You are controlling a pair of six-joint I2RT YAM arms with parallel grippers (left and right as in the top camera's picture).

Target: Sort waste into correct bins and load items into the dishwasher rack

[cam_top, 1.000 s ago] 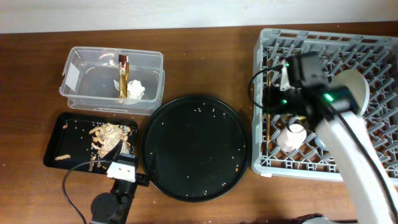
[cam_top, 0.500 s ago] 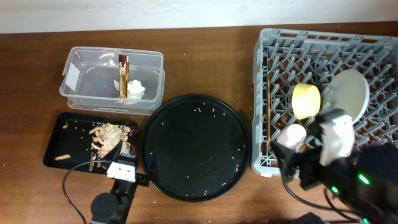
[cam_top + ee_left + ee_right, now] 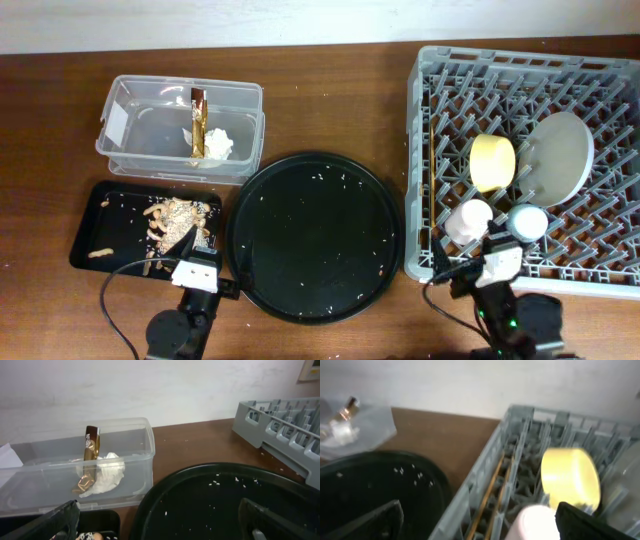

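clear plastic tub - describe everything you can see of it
The clear plastic tub is rectangular with rounded corners, see-through walls and a thicker rim. It stands upright on the wooden table, at the left of the overhead view, just behind the shallow black tray and beside the round black tray. Inside, a brown-and-gold wrapper leans on end with crumpled white tissue against it.
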